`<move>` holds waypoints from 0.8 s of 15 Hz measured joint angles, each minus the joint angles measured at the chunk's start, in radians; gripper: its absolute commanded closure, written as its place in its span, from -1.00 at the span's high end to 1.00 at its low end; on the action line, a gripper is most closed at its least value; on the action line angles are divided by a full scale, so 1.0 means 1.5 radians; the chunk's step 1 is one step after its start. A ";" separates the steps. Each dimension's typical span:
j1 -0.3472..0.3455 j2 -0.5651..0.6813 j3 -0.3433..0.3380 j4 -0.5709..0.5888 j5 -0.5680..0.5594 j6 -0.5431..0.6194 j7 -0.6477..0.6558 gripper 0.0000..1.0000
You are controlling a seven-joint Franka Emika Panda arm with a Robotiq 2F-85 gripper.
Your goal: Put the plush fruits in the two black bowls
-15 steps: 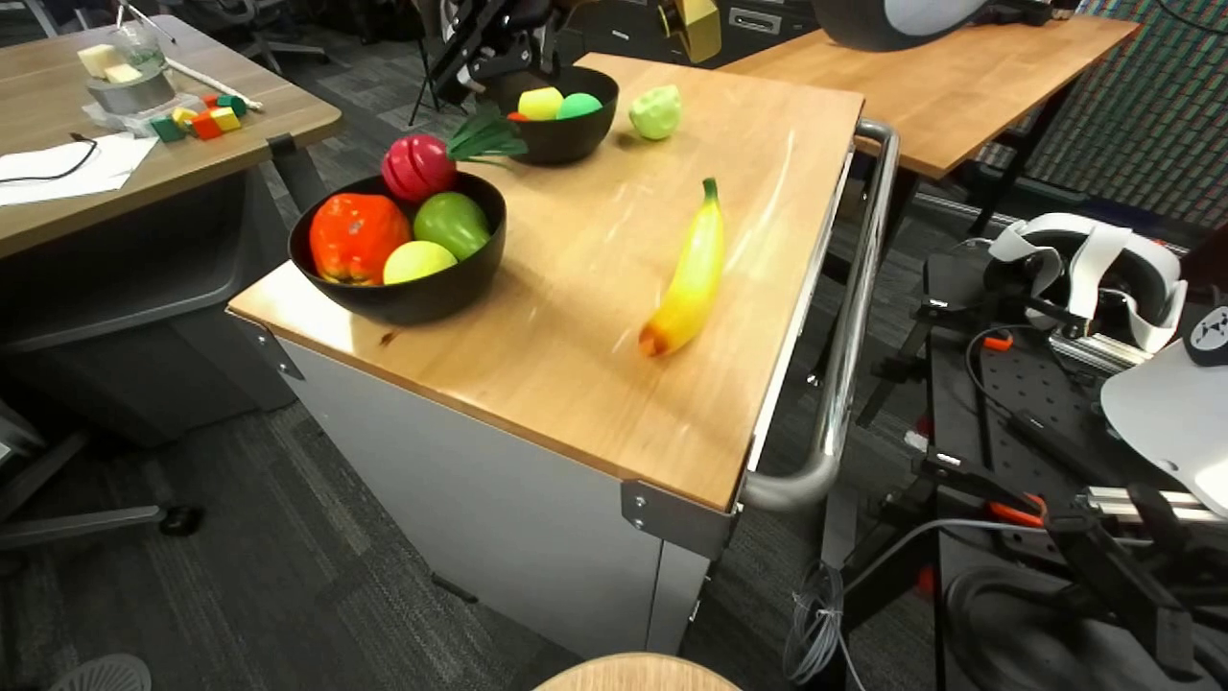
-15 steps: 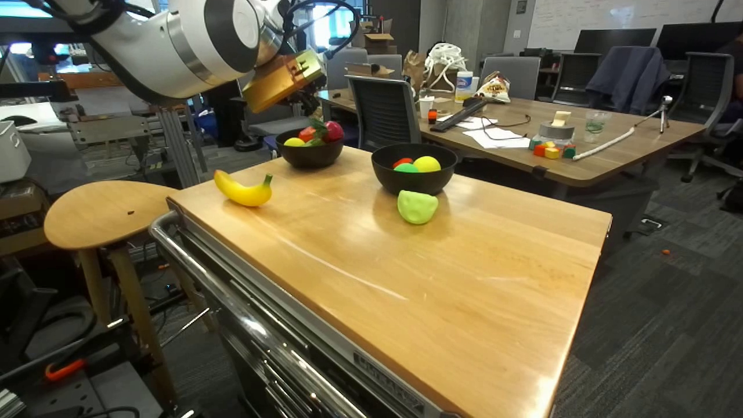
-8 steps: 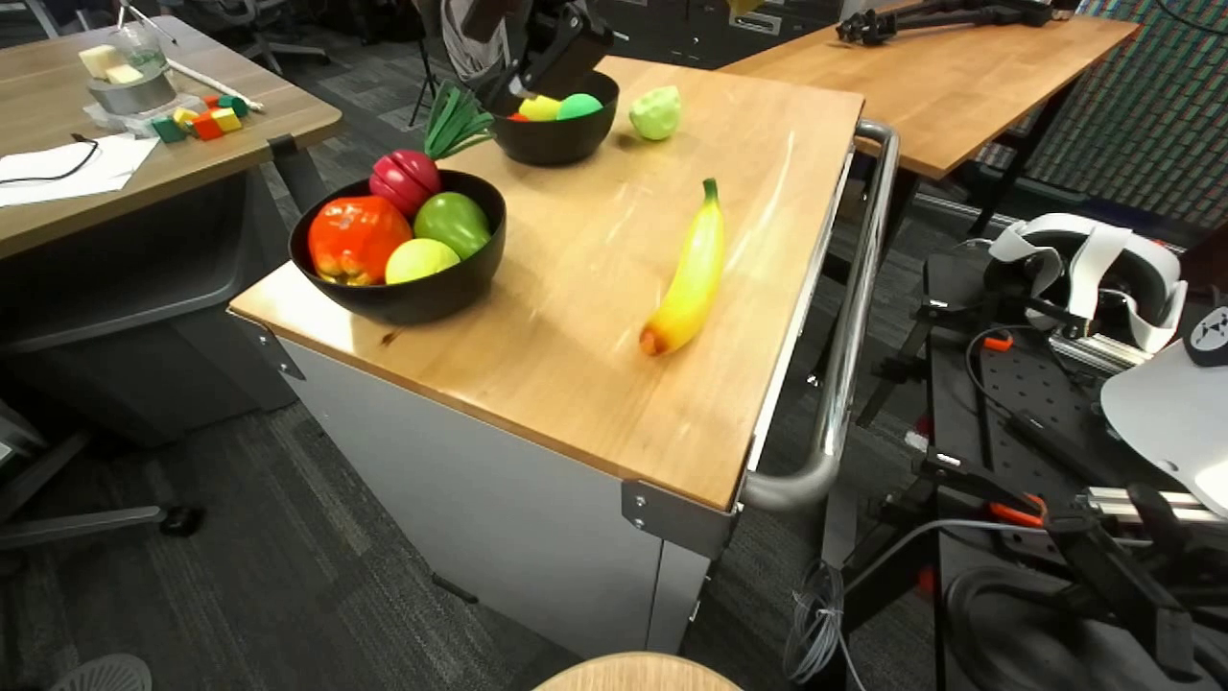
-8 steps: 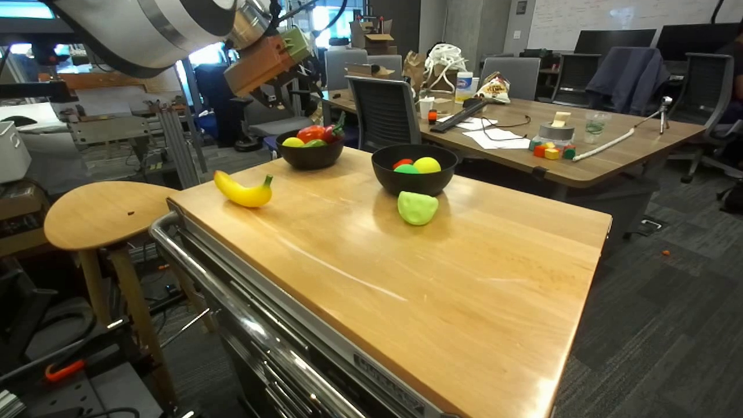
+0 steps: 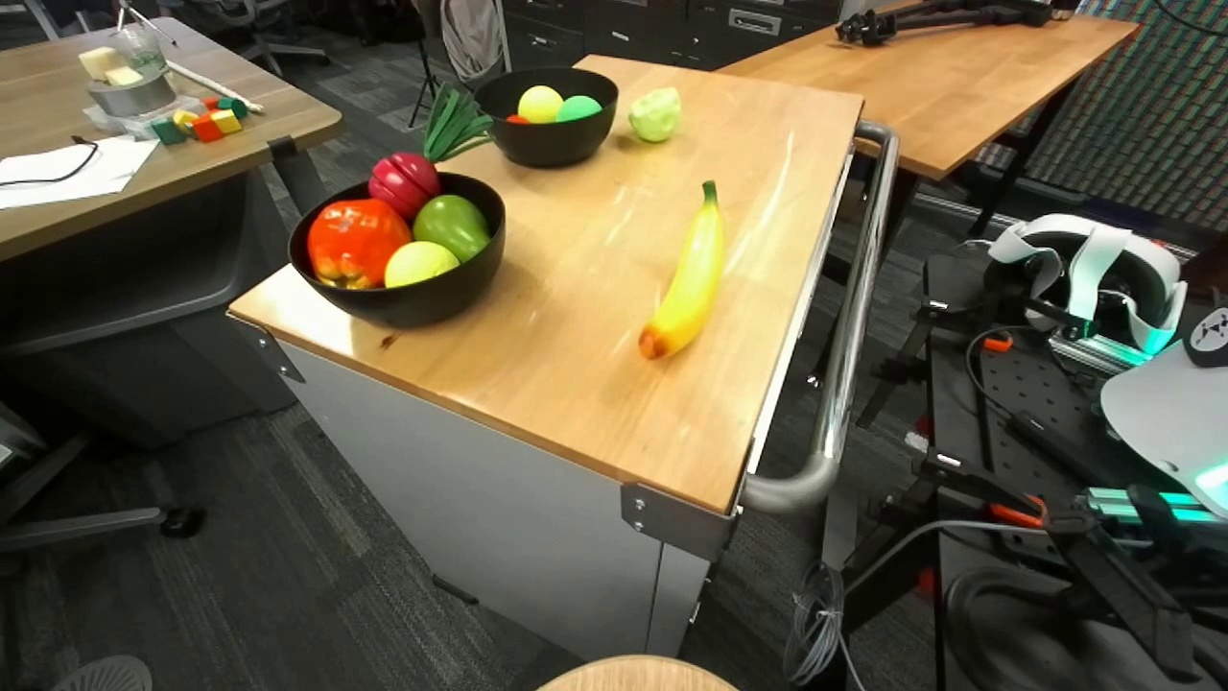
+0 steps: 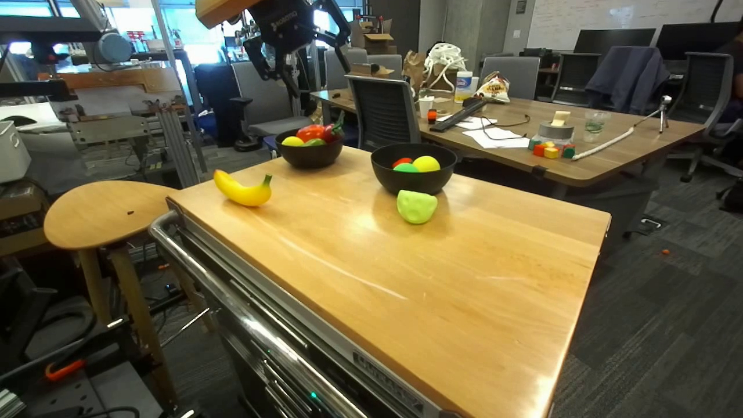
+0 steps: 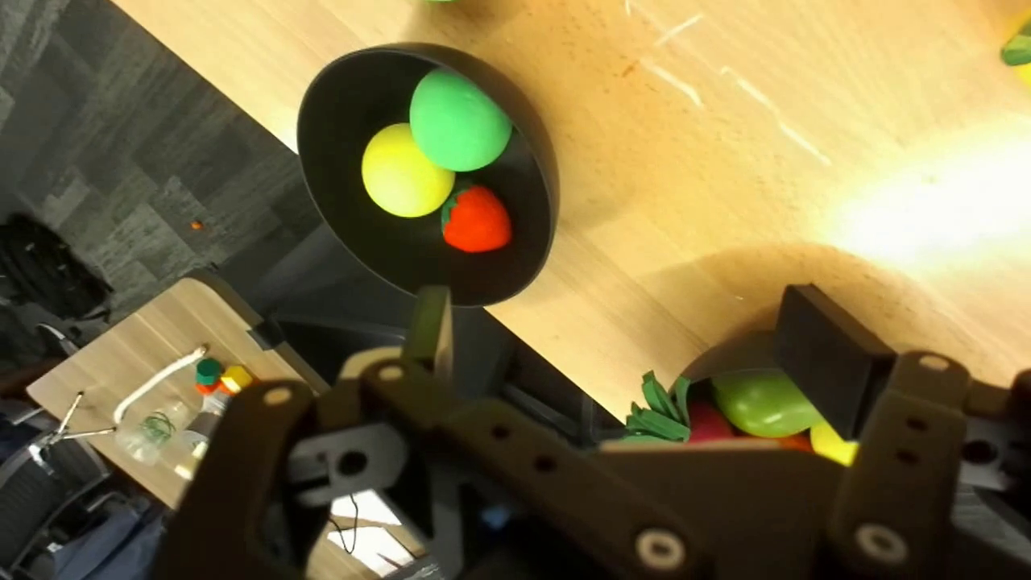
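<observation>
1. Hanging well above the counter (image 6: 464,278), the fingers (image 7: 834,358) stood wide apart, and I could see nothing gripped between them.
2. Partly hidden behind them in the wrist view was the fuller black bowl (image 5: 422,307), upright near a corner of the counter. In it I made out a glossy red pepper (image 5: 355,245), a dark green fruit (image 5: 451,226), a pale yellow fruit (image 5: 419,262) and a red radish (image 5: 405,182), whose leafy top stuck out past the rim.
3. The second black bowl (image 5: 556,146) stood upright along the same edge, apart from the first. Inside, huddled together, lay a yellow ball (image 7: 407,171), a green ball (image 7: 461,121) and a strawberry (image 7: 479,221).
4. The banana (image 5: 696,274) lay on the counter, outside both bowls, on the side toward the metal rail (image 5: 854,326).
5. The light green lump (image 5: 655,113), visible in both exterior views, rested on the counter just beside the second bowl, outside it too.
6. Near another corner was a wooden stool (image 6: 104,215). A desk (image 6: 644,138) behind carried papers (image 6: 476,137), coloured blocks (image 6: 551,152) and a grey tape roll (image 6: 556,131), while a white headset (image 5: 1096,269) sat off beyond the rail.
</observation>
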 measured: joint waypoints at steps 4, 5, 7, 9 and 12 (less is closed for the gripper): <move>-0.001 0.003 0.001 0.001 0.018 0.000 0.037 1.00; 0.000 0.004 0.001 0.002 0.045 -0.004 0.051 1.00; 0.006 0.004 0.003 0.001 0.106 -0.022 0.074 1.00; 0.021 0.001 0.013 -0.006 0.168 -0.045 0.109 1.00; 0.057 -0.012 0.031 -0.021 0.253 -0.075 0.142 1.00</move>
